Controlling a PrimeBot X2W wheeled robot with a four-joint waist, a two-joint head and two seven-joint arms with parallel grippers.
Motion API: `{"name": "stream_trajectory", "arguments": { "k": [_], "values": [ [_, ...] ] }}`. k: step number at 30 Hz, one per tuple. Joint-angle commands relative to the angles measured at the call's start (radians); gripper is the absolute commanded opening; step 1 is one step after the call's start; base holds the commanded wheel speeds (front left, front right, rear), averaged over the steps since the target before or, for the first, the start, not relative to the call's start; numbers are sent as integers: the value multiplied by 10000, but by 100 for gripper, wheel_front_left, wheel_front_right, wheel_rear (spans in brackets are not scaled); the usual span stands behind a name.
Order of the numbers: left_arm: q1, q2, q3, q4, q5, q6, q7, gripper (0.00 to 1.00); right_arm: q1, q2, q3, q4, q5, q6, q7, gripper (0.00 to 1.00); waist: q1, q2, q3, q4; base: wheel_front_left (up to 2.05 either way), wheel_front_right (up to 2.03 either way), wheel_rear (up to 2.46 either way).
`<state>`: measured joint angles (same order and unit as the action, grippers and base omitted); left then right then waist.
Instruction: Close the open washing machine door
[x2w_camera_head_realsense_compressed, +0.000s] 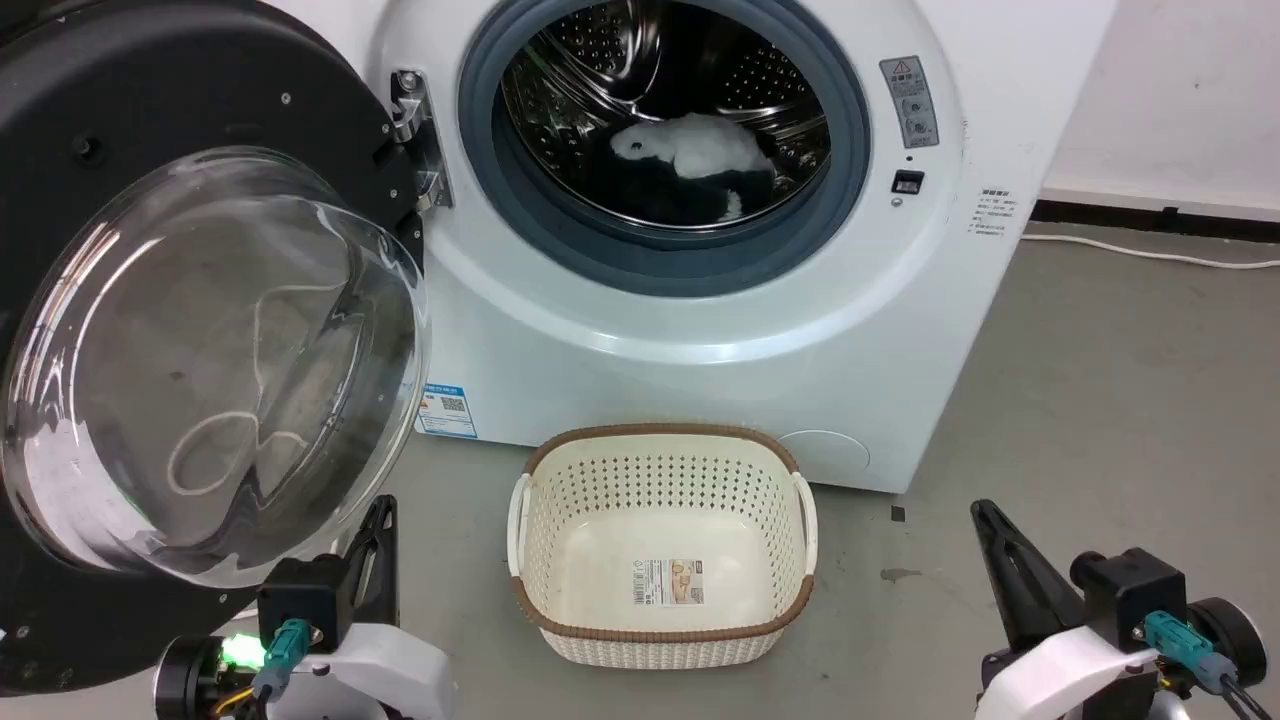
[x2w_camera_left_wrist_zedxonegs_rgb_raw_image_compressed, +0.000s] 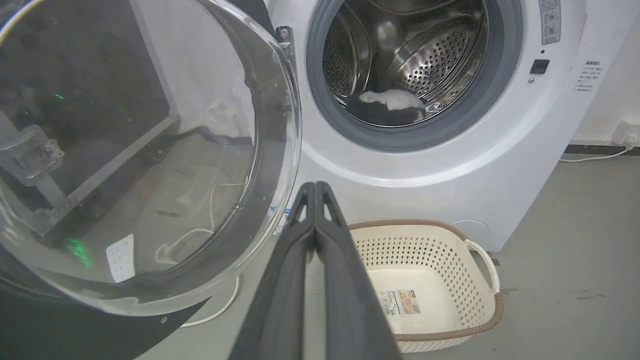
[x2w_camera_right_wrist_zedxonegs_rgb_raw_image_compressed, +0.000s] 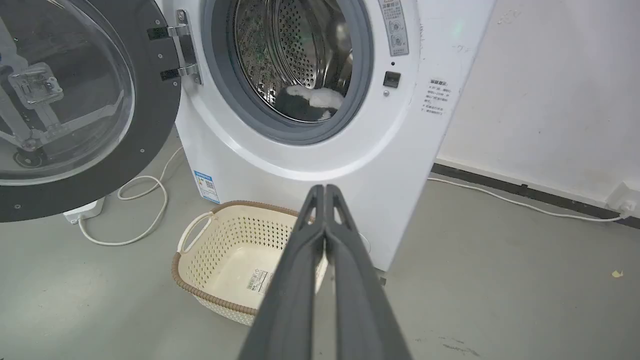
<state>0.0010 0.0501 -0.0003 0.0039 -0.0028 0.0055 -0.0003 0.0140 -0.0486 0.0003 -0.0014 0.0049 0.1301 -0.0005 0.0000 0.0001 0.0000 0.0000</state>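
Door (x2w_camera_head_realsense_compressed: 150, 90) was swung wide open off the washer (x2w_camera_head_realsense_compressed: 700, 340), with its glass bowl just above and to the left of the left gripper (x2w_camera_left_wrist_zedxonegs_rgb_raw_image_compressed: 316, 186). That one and the right gripper (x2w_camera_right_wrist_zedxonegs_rgb_raw_image_compressed: 324, 189) both had their fingers pressed together, holding nothing. Basket (x2w_camera_head_realsense_compressed: 660, 432) sat between them, a bit ahead. Blue-white label (x2w_camera_head_realsense_compressed: 447, 410) was beyond the left gripper and the grey warning sticker (x2w_camera_head_realsense_compressed: 908, 100) was up past the right. Print was too small to read.
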Motion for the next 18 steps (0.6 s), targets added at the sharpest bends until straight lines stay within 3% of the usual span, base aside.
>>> {"name": "stream_trajectory", "arguments": {
  "k": [1, 18],
  "values": [
    [-10, 1, 3, -39, 28, -55, 3, 0, -140, -16, -3, 14, -49, 6, 5, 0, 0, -1, 0, 0, 0, 0, 0],
    [-10, 1, 3, -39, 28, -55, 3, 0, -140, -16, -3, 14, -49, 6, 5, 0, 0, -1, 0, 0, 0, 0, 0]
  ]
}}
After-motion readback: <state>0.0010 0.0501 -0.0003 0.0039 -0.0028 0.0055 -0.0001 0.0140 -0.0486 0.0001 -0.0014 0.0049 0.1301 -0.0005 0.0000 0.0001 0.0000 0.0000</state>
